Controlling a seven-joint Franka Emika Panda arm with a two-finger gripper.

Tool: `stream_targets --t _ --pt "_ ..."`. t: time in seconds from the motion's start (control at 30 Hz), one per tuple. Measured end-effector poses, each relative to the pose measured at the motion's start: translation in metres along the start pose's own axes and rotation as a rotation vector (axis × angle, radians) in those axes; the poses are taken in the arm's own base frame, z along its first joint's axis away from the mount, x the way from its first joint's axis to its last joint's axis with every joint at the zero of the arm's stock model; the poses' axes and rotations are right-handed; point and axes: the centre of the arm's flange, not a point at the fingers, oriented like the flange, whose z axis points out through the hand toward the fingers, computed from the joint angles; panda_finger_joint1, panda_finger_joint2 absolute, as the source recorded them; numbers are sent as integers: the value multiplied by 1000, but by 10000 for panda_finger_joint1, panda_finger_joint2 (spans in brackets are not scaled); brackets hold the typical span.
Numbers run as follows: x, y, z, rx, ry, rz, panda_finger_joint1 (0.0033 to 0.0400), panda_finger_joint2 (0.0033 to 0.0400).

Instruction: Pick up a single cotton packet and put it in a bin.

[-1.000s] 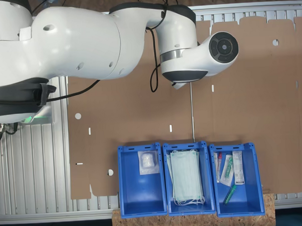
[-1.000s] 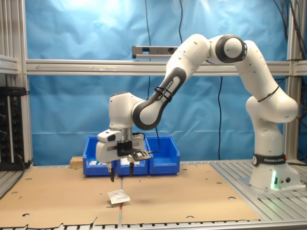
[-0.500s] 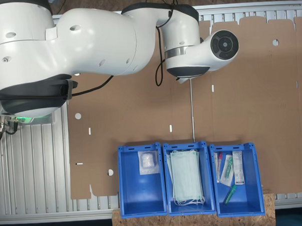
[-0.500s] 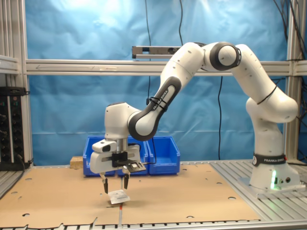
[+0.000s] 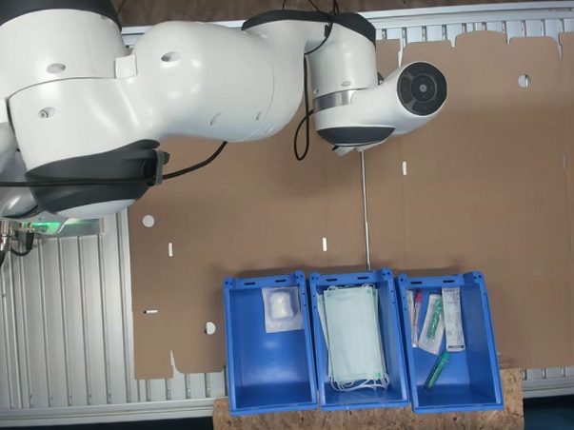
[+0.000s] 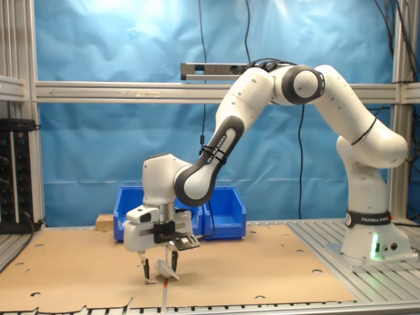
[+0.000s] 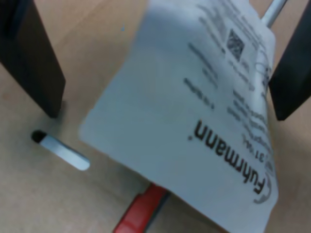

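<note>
A cotton packet (image 6: 162,268), white with dark print, lies on the brown cardboard sheet (image 6: 79,269) near its front edge in the second exterior view. My gripper (image 6: 159,268) is lowered over it and open, one dark finger on each side. In the wrist view the cotton packet (image 7: 194,111) lies between the two black fingers (image 7: 34,58), touching the right one and slightly tilted. A second cotton packet (image 5: 282,309) rests in the blue bin (image 5: 270,378) at the first exterior view's left. In the first exterior view the arm's white links cover the gripper.
Three blue bins stand in a row at the cardboard's edge. The middle bin (image 5: 320,390) holds pale green face masks (image 5: 354,336); the third bin (image 5: 466,379) holds long narrow packets. They show as the blue bins (image 6: 226,210) behind the arm. The arm's base (image 6: 371,230) stands on the slatted table.
The gripper has come down from above the cardboard and moved a little toward the second exterior view's left. Its open fingers now straddle the packet, which has tipped up slightly.
</note>
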Motion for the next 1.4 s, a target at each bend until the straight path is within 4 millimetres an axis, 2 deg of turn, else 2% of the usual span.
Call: stream_targets --t 0.1,1.4 --pt "-2 -1 9 9 -3 4 400 400" --pt "-1 3 7 -5 3 6 400 400"
